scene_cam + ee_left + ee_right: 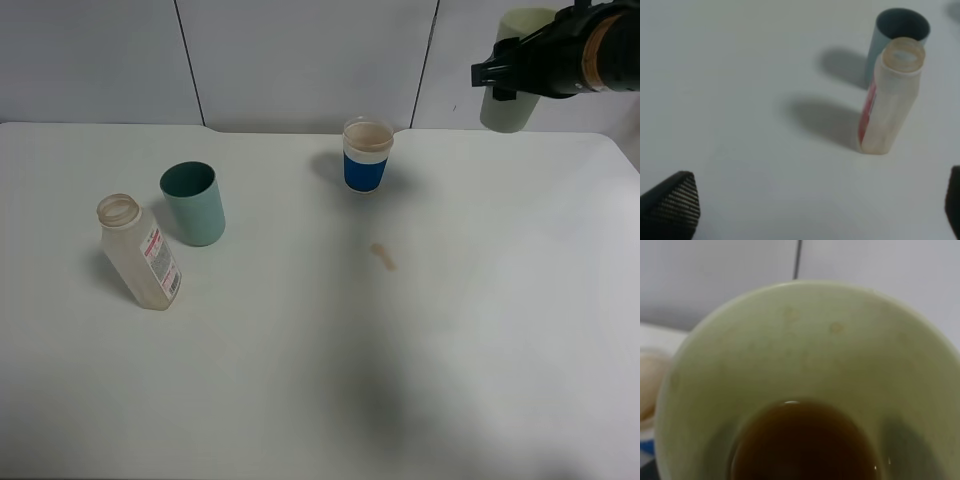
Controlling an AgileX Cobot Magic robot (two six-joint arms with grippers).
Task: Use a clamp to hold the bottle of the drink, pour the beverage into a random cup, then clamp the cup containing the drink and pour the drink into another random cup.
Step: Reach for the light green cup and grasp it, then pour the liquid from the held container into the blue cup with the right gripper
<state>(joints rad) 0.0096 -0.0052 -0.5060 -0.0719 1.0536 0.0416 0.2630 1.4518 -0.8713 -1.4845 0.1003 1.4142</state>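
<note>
My right gripper (515, 70) is at the upper right, raised above the table, shut on a pale green cup (512, 95). The right wrist view looks into that cup (805, 350), which holds brown drink (802, 442). A blue cup with a white band (366, 156) stands at the back centre, below and to the left of the held cup. An empty, uncapped clear bottle (140, 252) with a red label stands at the left beside a teal cup (194, 203); both show in the left wrist view, the bottle (890, 100) and the teal cup (897, 35). My left gripper's fingertips (670, 202) are wide apart and empty.
A small brown spill (383, 256) lies on the white table (450, 330) in front of the blue cup. A grey panelled wall (300, 60) runs behind the table's far edge.
</note>
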